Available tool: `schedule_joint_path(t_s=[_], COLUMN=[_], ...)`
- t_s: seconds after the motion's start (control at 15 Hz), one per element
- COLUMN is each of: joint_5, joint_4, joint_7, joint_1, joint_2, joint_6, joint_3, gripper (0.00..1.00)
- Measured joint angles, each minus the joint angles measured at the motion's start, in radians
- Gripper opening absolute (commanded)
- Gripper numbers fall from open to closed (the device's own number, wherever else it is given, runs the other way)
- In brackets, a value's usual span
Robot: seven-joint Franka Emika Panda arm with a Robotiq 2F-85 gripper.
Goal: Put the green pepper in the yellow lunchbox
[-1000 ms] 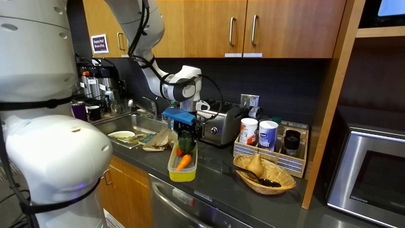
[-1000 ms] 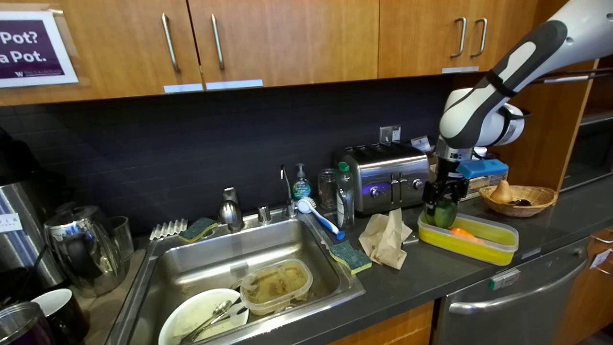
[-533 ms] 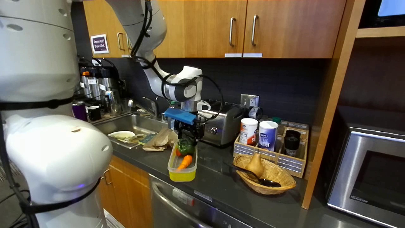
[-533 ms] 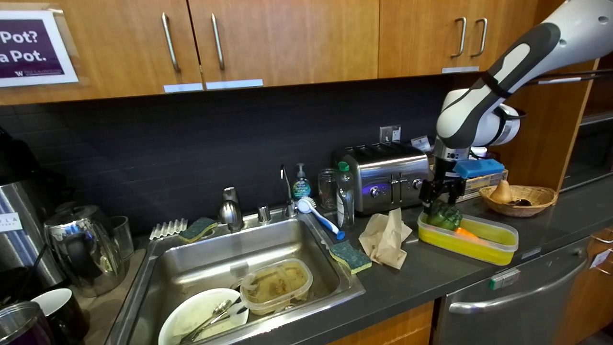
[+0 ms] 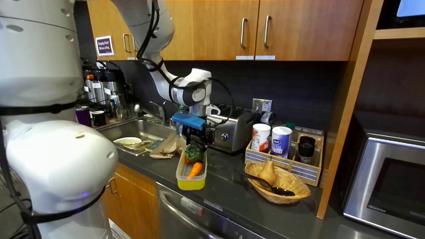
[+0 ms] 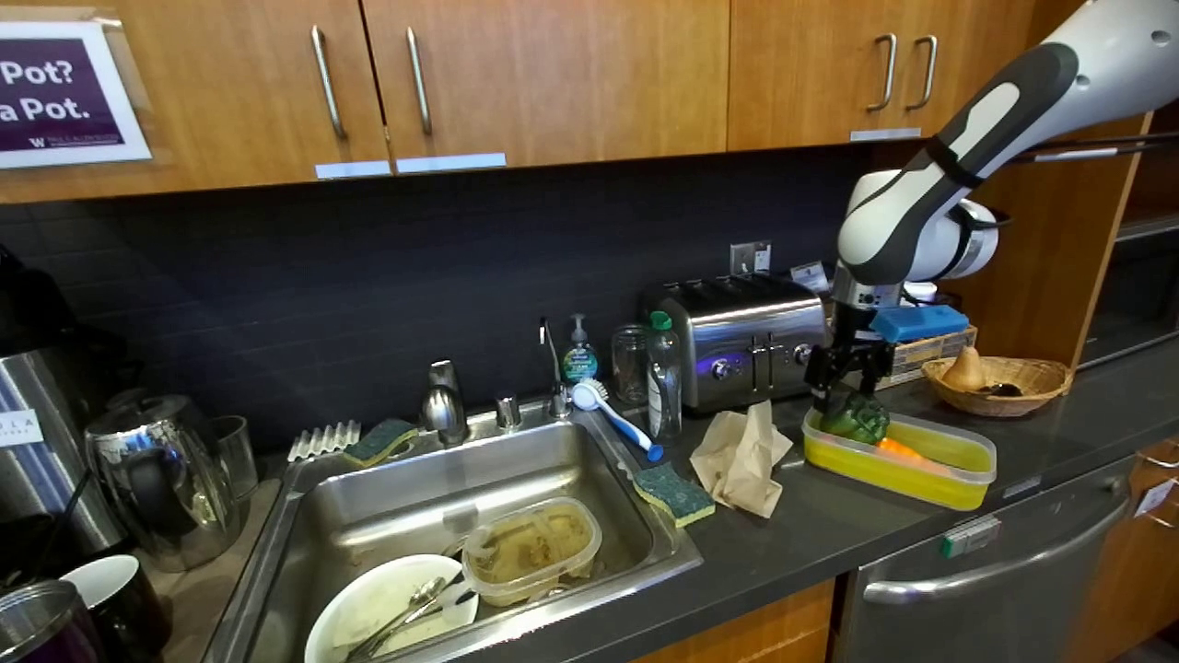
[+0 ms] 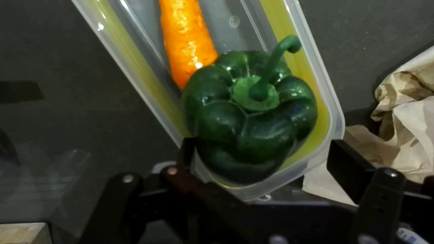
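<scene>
1. Green pepper [image 7: 249,118] beneath it, the arm [image 6: 916,207] slopes over the bench [image 6: 792,543] and bends at its wrist — the end points straight down.
2. Yellow lunchbox [image 6: 893,470] sits on the bench beside crumpled brown paper [image 6: 741,460].
3. The pepper lies in the lunchbox, at the end nearer the paper, its top above the rim.
4. A carrot [image 7: 186,37] shares the lunchbox, one end just beside the pepper.
5. Fingers [image 7: 349,171] stand wide apart — one overlaps the pepper's edge in the wrist view; whether it touches, I cannot tell.
</scene>
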Motion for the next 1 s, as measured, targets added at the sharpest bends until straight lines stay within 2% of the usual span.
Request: schedule_joint_path(t_s=[1.0], joint_5=[-0.142], joint_4=[-0.113], joint_7=[0.142], joint_1=[0.017], joint_2=[-0.216], joint_6=[-0.019], joint_3=[0.043], gripper=[1.0])
